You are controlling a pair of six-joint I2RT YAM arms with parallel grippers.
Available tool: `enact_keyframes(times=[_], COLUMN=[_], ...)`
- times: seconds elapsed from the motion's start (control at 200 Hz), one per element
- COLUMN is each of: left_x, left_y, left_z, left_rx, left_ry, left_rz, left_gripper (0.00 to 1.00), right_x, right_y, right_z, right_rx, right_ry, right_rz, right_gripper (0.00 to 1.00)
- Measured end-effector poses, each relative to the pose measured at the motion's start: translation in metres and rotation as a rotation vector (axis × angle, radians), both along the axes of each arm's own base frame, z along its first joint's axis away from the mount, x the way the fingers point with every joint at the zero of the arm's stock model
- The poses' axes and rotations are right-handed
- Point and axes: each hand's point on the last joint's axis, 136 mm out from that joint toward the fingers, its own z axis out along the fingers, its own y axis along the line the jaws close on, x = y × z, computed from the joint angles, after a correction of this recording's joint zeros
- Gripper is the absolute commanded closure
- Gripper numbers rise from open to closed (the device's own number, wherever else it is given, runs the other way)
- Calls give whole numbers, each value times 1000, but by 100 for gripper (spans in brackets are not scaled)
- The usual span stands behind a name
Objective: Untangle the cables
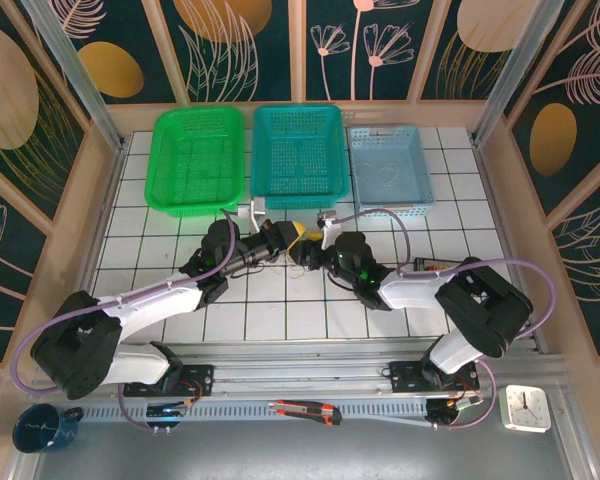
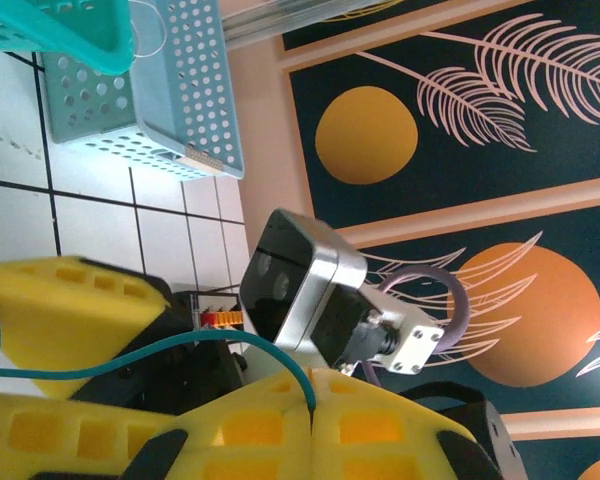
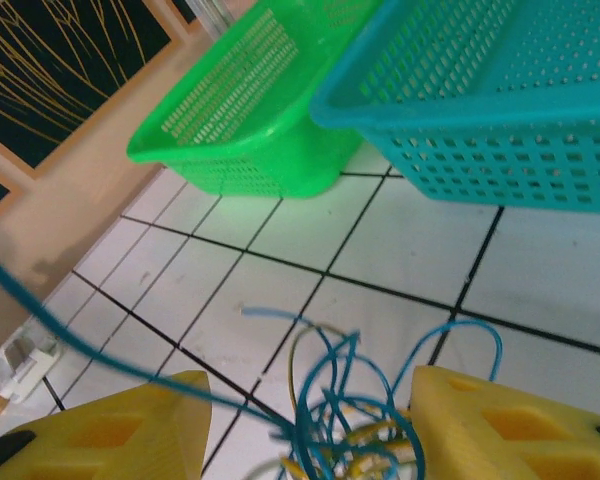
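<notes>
From above, the left gripper (image 1: 285, 238) and right gripper (image 1: 313, 252) are close together, tip to tip, well above the tiled table (image 1: 280, 300), just in front of the teal basket (image 1: 298, 150). The green basket (image 1: 198, 160) stands left of it and the pale blue basket (image 1: 390, 170) right. The cables are too small to make out here. At the left wrist, the two yellow fingers (image 2: 400, 440) are pressed together, pinching a blue cable (image 2: 180, 350) that arcs off to the left edge. At the right wrist, the yellow fingers (image 3: 110, 430) stand wide apart. The tangled blue and yellow cables (image 3: 335, 430) hang above the tiles between them, with one blue strand (image 3: 100, 340) running up and left.
</notes>
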Motion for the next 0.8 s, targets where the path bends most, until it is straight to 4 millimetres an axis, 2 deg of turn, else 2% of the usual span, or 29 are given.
enact_keyframes(times=[0.135,0.3,0.4,0.5,0.801], left_x=[0,0,0,3,7], left_y=[0,-1,-3,-7,-16], left_z=[0,5,15,36,124], left_rx=[-6,-25,-50,-87,-207], left_ry=[8,10,8,-19,-152], left_rz=[-1,-2,-11,-19,-53], left_gripper=[100,100,100,100,100], right_x=[9,13,17,17,8], right_y=[8,10,7,3,-17], right_z=[-4,-27,-37,-46,-83], right_rx=[4,-20,-22,-21,-23], right_ry=[-5,34,56,73,154], right_rz=[-7,-23,-51,-75,-142], right_gripper=[49,65,75,77,76])
